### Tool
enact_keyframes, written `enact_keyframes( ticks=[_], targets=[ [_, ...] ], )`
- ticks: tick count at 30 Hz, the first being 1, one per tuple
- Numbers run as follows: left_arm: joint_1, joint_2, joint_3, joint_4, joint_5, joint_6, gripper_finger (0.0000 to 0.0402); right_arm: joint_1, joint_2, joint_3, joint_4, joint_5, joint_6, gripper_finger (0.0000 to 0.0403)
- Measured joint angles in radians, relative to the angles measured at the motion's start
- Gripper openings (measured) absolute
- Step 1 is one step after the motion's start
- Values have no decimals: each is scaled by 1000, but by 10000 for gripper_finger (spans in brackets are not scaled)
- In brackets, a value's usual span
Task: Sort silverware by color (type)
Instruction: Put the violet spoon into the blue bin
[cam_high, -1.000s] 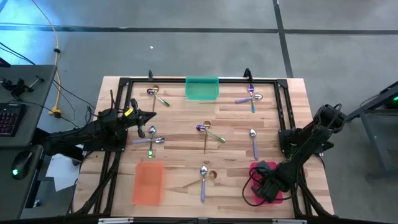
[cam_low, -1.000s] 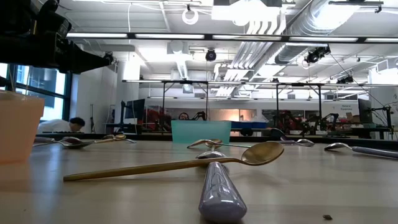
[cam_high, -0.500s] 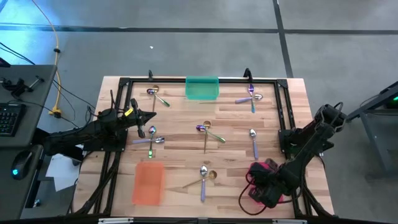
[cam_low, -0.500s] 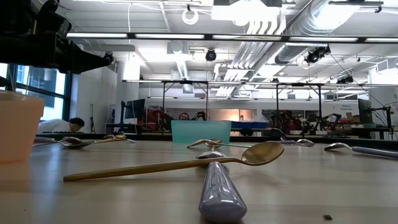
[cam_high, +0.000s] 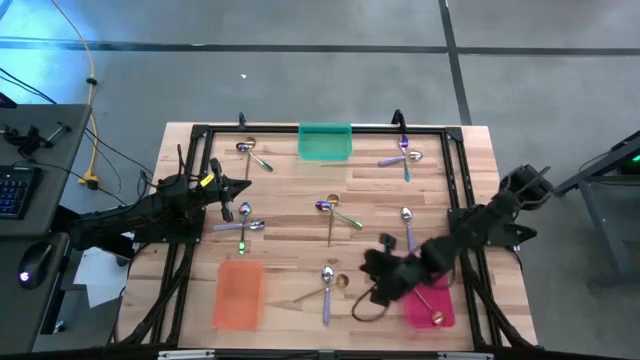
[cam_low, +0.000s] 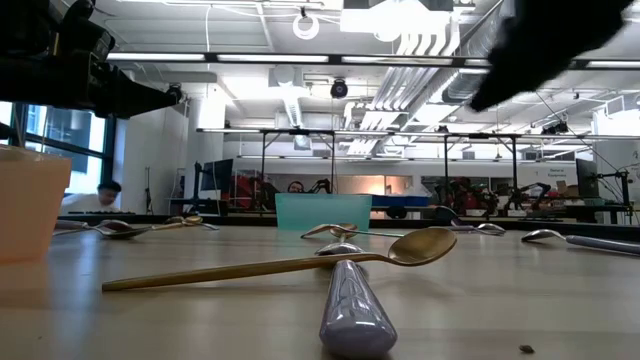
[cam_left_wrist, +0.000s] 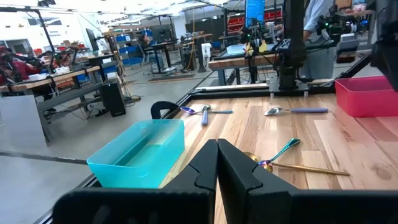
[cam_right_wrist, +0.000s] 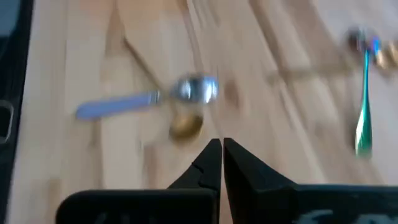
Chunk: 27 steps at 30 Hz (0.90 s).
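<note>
Right hand (cam_high: 372, 268) closed, empty, over bench (cam_high: 290, 190) between pink tray (cam_high: 432, 305) and spoons (cam_high: 328, 285). Left hand (cam_high: 243, 190) closed, empty.

Bright even overhead lighting, ceiling strip lamps (cam_low: 330, 58) glaring in the low view, soft shadows, right wrist view motion-blurred throughout.

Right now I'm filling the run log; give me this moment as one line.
right hand: shut, above table beside pink tray | tray: one gold spoon | left hand: shut, waiting at left edge
</note>
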Motion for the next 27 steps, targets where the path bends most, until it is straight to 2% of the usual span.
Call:
enact_keyframes(
  ticks=[6, 10, 13, 16, 24, 27],
  targets=[
    [0, 0, 0, 0, 0, 0, 0, -164, 0, -161, 422, -106, -288, 0],
    [0, 0, 0, 0, 0, 0, 0, -275, 0, -291, 719, -192, -396, 0],
    [0, 0, 0, 0, 0, -6, 0, -350, 0, -344, 849, -249, -445, 0],
    [0, 0, 0, 0, 0, -56, 0, -409, 0, -361, 903, -286, -490, 0],
    [0, 0, 0, 14, 1, -171, 0, -525, 0, -361, 912, -317, -567, 0],
    [0, 1, 0, 35, 75, -192, 0, -563, 0, -361, 912, -348, -593, 0]
  ],
)
